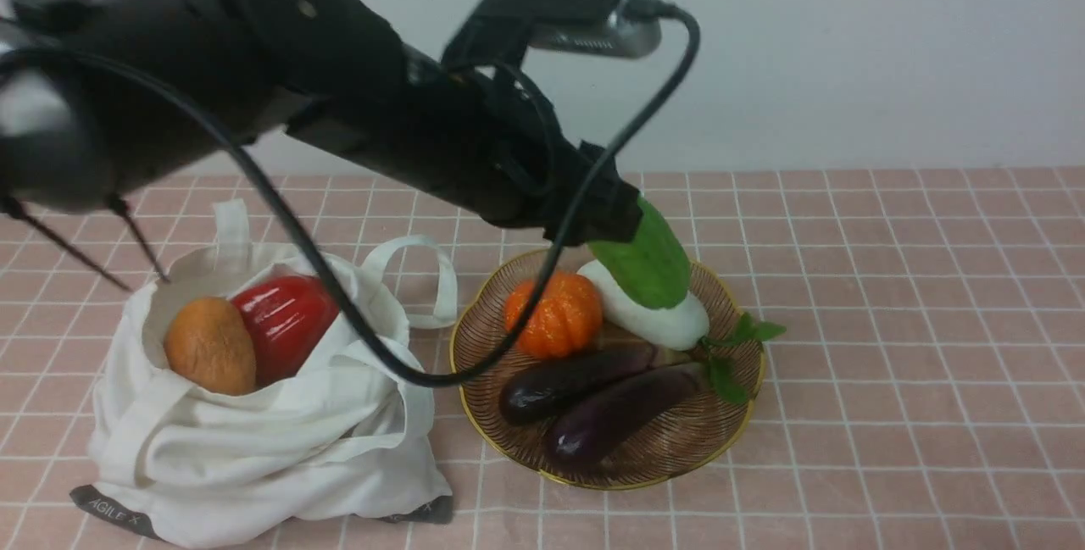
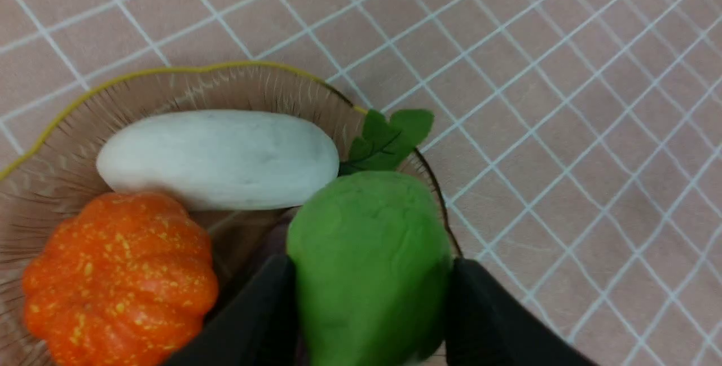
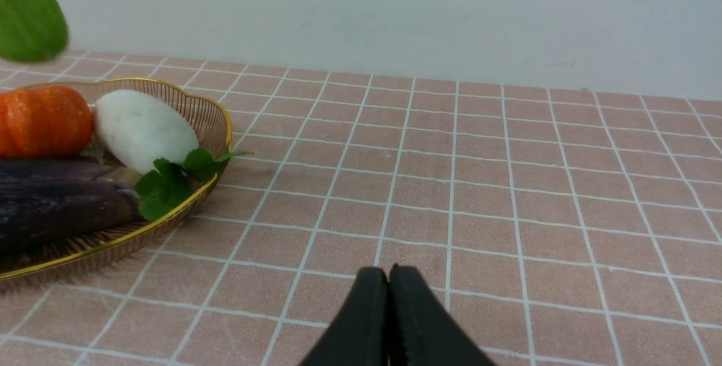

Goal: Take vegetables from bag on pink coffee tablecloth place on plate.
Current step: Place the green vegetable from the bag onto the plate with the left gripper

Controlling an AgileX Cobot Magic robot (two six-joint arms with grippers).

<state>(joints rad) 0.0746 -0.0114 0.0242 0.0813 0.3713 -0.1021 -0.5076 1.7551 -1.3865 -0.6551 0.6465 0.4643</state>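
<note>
My left gripper [image 1: 625, 224] is shut on a light-green gourd [image 1: 651, 264], held tilted above the far side of the amber plate [image 1: 678, 452]. In the left wrist view the gourd [image 2: 366, 264] fills the gap between the two black fingers [image 2: 485, 309], over the plate's rim [image 2: 169, 70]. The white bag [image 1: 254, 440] lies on the left of the pink tablecloth [image 1: 890, 321], with a red bell pepper [image 1: 284, 317] and an orange-brown potato [image 1: 210, 345] in its mouth. My right gripper [image 3: 388, 270] is shut and empty, low over bare cloth to the right of the plate [image 3: 217, 123].
On the plate lie an orange pumpkin [image 1: 555, 313], a white gourd [image 1: 661, 321], two dark aubergines [image 1: 576, 380] and green leaves [image 1: 737, 347]. The left arm's black cable [image 1: 356, 321] hangs across the bag and the plate's near left rim. A white wall stands behind.
</note>
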